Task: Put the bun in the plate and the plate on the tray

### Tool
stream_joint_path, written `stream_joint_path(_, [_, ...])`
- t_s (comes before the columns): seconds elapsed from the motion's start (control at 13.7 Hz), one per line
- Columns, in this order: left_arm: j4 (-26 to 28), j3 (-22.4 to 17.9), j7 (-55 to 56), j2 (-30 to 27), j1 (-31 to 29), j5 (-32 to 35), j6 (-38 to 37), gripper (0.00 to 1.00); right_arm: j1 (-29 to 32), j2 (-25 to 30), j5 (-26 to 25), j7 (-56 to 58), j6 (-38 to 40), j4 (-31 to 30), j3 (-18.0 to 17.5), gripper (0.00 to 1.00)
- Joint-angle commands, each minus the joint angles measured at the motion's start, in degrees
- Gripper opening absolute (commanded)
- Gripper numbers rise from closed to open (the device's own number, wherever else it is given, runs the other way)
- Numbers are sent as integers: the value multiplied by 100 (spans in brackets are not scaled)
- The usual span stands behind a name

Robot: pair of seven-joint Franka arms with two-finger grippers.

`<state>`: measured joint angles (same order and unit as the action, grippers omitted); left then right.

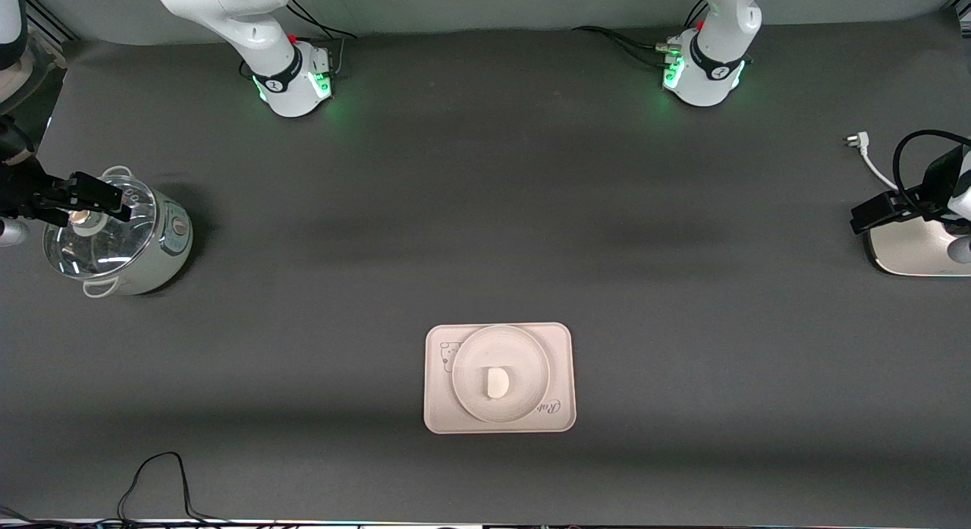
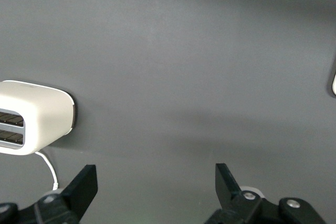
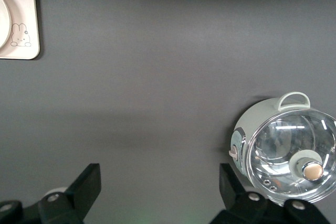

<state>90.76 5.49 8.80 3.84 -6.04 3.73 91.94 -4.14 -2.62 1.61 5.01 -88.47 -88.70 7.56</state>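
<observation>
The bun (image 1: 497,382) lies in the plate (image 1: 466,362) on the tray (image 1: 436,407), so nothing seems left; left hand (image 2: 156,184) over the toaster (image 2: 37,116) and right hand (image 3: 159,184) over the pot (image 1: 121,244) are spread, empty.

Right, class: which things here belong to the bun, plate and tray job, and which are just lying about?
Job:
bun, in the plate
plate, on the tray
tray

Lying about:
cooking pot with glass lid
toaster
white plug

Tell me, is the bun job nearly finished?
It looks finished: the bun lies in the plate, and the plate sits on the tray. Nothing is in hand: the right gripper hangs open over the cooker, the left gripper open over the toaster.
</observation>
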Motion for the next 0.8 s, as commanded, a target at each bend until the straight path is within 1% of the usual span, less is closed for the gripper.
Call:
stream_joint_path(0.0, [-76, 5, -245, -59, 51, -21, 26, 100, -78, 33, -135, 88, 5, -25, 44, 100])
stream_joint_path(0.15, [-76, -4, -589, -94, 51, -108, 9, 100, -78, 25, -144, 88, 5, -25, 44, 100])
stream_joint_path(0.73, [-76, -13, -511, -94, 42, -188, -9, 100, -70, -37, -153, 79, 14, 28, 44, 100])
